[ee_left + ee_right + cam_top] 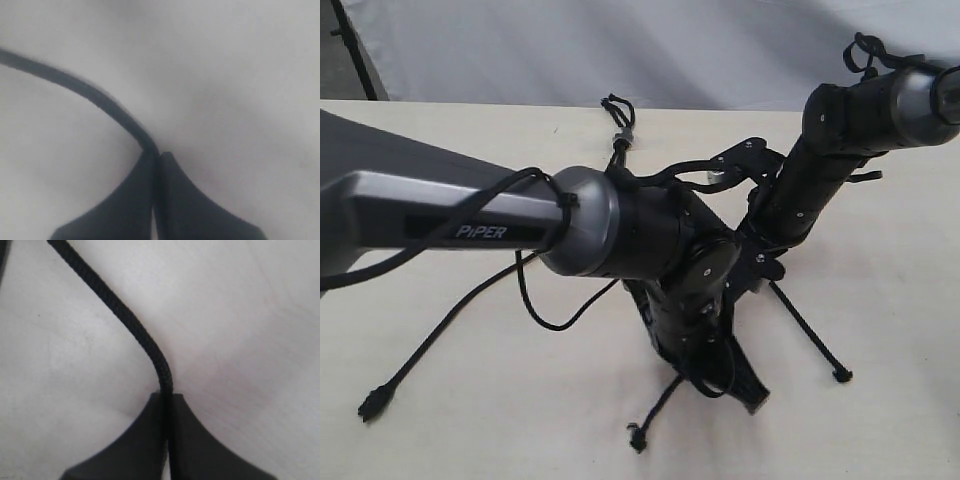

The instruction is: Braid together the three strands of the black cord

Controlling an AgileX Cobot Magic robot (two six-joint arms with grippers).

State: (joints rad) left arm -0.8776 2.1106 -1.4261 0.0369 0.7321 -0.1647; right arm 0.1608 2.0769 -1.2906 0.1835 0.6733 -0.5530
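Two arms crowd the centre of the bench (900, 300), wrists close together and nearly crossing. The black cord's knot (618, 112) with its short loop lies at the far side, beyond the arms. From under them three free ends fan toward the near edge: left-hand strand (440, 330), middle strand (660, 405), right-hand strand (810, 335), tips well apart. Left gripper (158, 154): jaws pressed together, pinching a strand (90, 92) that curves away over bare bench. Right gripper (167, 395): jaws likewise closed on a strand (115, 302), woven texture clear, bending off to one side. Which strand each holds can't be told outright; the arms cover the grip points in the exterior view, though the right-hand strand seems to run up into the right arm's wrist. Any plaited length is hidden too. Reading: both strands secured, a crossing about to be made; with ends this spread, likely early. Next move calls for carrying the middle strand over the left-hand one, keeping tension toward the knot and keeping the wrists from fouling each other.
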